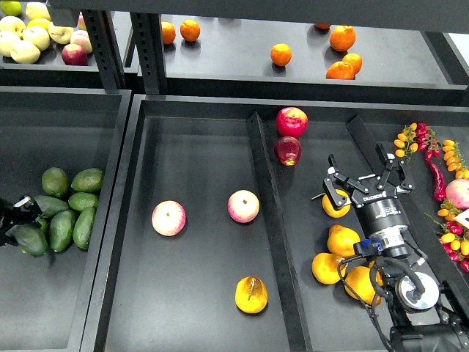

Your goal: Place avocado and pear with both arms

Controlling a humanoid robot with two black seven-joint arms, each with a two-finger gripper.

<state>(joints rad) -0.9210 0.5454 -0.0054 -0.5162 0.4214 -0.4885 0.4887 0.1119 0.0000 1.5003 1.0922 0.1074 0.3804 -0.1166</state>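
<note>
The pear (251, 294), golden with a brown streak, lies at the front of the middle tray (198, 147). Several avocados (69, 209) are piled in the left tray. A darker, elongated avocado (28, 238) lies at the pile's left end, right by my left gripper (18, 214). That gripper is small and dark at the view's left edge, so its fingers cannot be told apart. My right gripper (364, 177) is open and empty, just above and beside a plain yellow-orange pear (335, 204) in the right tray.
Two pink-yellow apples (168, 218) (243, 206) lie in the middle tray. Red apples (292, 122) and more plain pears (343, 240) are in the right tray, behind a divider (267, 213). Peppers and small tomatoes (440, 172) lie far right. Oranges (281, 54) sit on the shelf above.
</note>
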